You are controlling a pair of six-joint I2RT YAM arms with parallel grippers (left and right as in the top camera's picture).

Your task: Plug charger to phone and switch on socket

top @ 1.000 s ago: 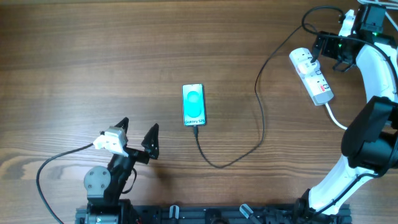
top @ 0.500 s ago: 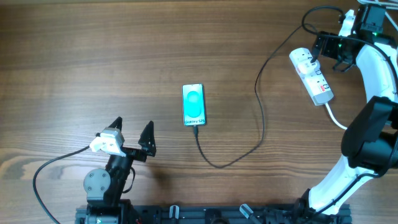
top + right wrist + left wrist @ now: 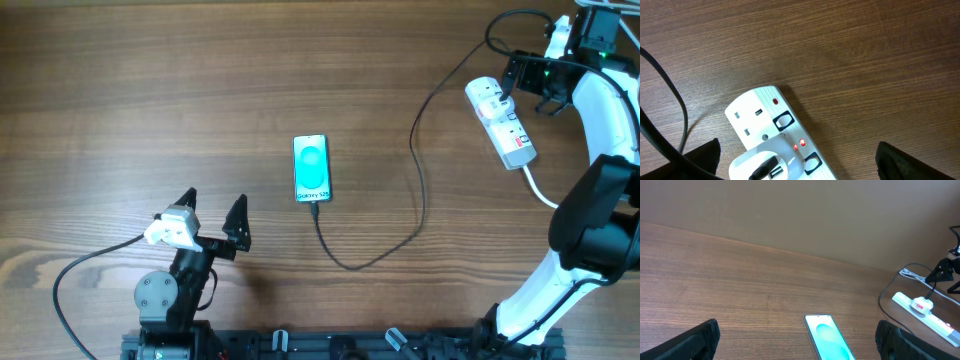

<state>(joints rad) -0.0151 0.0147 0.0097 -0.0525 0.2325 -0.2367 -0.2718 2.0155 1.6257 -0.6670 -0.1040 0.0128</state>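
Note:
The phone point(image 3: 311, 168) lies flat mid-table with its turquoise screen lit, also in the left wrist view point(image 3: 827, 340). The thin black charger cable point(image 3: 418, 170) joins its near end and runs right to a white plug point(image 3: 765, 162) seated in the white socket strip point(image 3: 500, 120), point(image 3: 760, 115). A red light point(image 3: 801, 144) glows beside the plug. My left gripper point(image 3: 215, 218) is open and empty, left of and nearer than the phone. My right gripper point(image 3: 527, 85) is open above the strip's far end, fingers point(image 3: 797, 160) either side of it.
The strip's thick white cord point(image 3: 540, 190) leaves its grey end toward the right arm. The strip also shows at the right of the left wrist view point(image 3: 925, 311). A plain wall stands behind the table's far edge.
My left gripper moved a little left a second ago, then stayed still. The right arm, phone and cable have not moved.

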